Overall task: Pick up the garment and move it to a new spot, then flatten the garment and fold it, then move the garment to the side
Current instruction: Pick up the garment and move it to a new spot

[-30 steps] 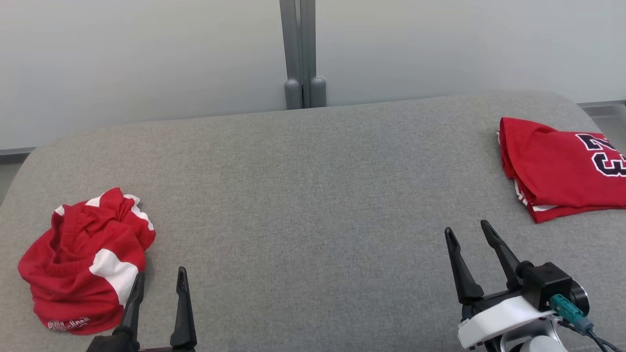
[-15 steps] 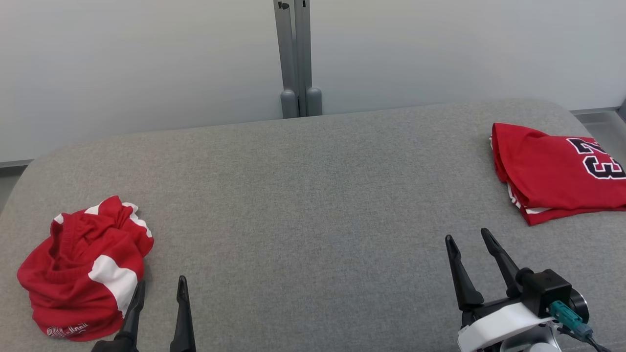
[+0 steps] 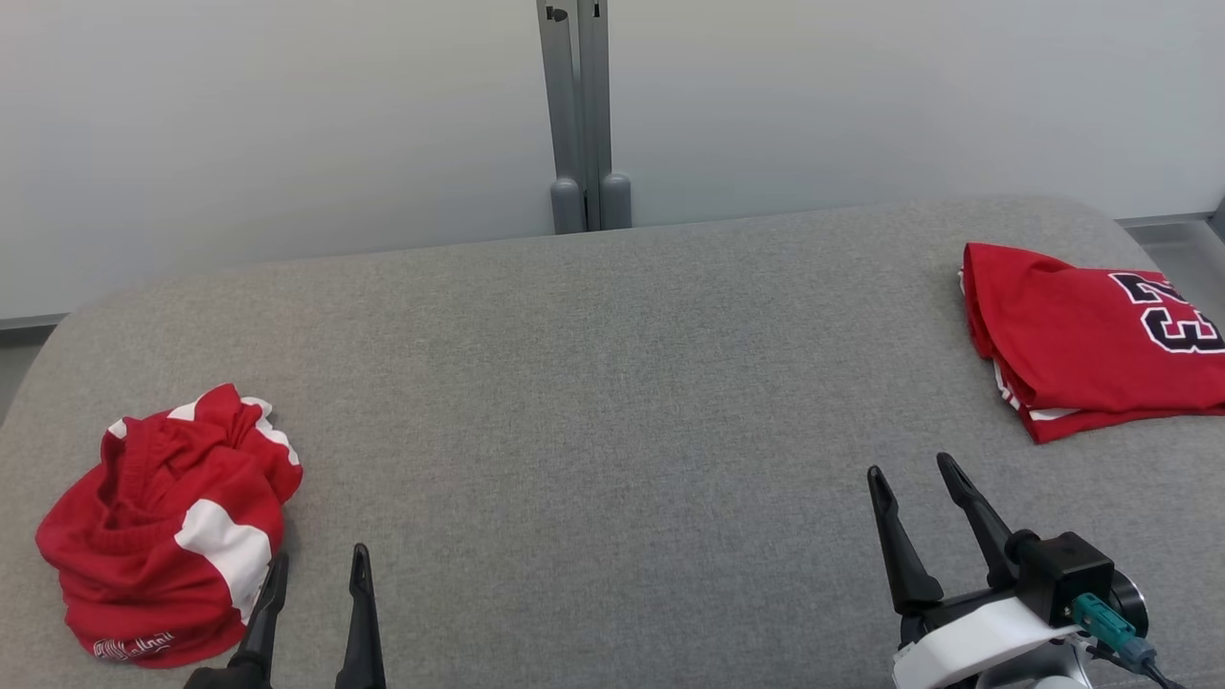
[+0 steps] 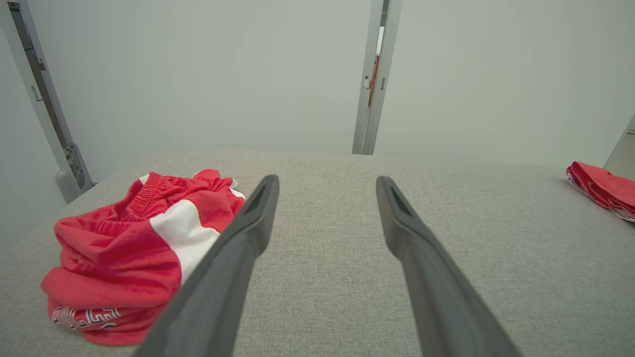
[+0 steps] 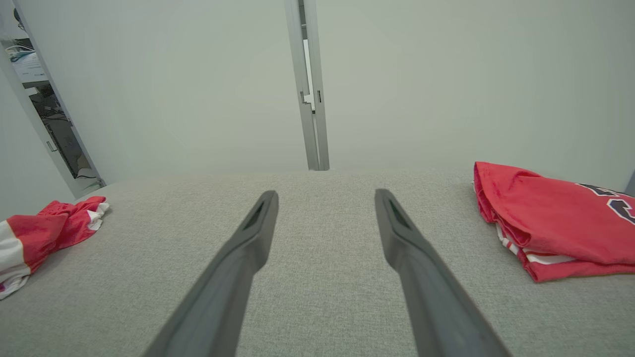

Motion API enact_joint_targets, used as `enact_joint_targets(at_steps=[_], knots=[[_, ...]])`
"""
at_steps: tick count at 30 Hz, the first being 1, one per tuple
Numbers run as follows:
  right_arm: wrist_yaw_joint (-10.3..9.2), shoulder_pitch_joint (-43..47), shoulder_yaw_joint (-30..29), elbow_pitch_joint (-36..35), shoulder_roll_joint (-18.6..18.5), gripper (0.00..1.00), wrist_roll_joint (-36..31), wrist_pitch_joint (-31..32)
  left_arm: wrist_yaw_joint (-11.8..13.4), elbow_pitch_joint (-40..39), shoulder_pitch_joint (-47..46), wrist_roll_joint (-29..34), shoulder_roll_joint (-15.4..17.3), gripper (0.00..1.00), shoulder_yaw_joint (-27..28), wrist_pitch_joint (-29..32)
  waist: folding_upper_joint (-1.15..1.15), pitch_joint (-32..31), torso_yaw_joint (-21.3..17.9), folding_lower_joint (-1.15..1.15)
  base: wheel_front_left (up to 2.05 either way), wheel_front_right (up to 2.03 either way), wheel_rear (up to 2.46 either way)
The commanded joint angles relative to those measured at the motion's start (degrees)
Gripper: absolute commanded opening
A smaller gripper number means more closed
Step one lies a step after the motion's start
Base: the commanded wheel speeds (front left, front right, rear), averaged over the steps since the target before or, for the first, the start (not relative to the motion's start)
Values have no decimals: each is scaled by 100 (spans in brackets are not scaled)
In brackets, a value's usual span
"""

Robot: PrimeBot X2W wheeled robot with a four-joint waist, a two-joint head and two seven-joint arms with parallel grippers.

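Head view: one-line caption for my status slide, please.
Open left tool beside a crumpled red-and-white garment, open right tool near a folded red jersey, on a grey padded surface.

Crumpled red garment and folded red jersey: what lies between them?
Just bare grey surface between the crumpled garment and folded jersey, per the head view.

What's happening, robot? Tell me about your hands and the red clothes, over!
Both open and empty: left gripper, right gripper. The crumpled red garment lies beside left gripper, not gripped. Nothing in the way; folded red jersey sits far right. Over.
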Motion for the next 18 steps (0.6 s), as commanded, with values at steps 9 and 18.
enact_joint_targets(at_steps=[9,18], knots=[[-9,100,-47,46,20,100,32,-17,-38,29,-41,18,4,100,-18,-1,0,15,119,0,0,0,0],[-9,90,27,76,61,100,44,-17,-44,12,-68,51,5,100,-14,-1,0,60,400,0,0,0,0]])
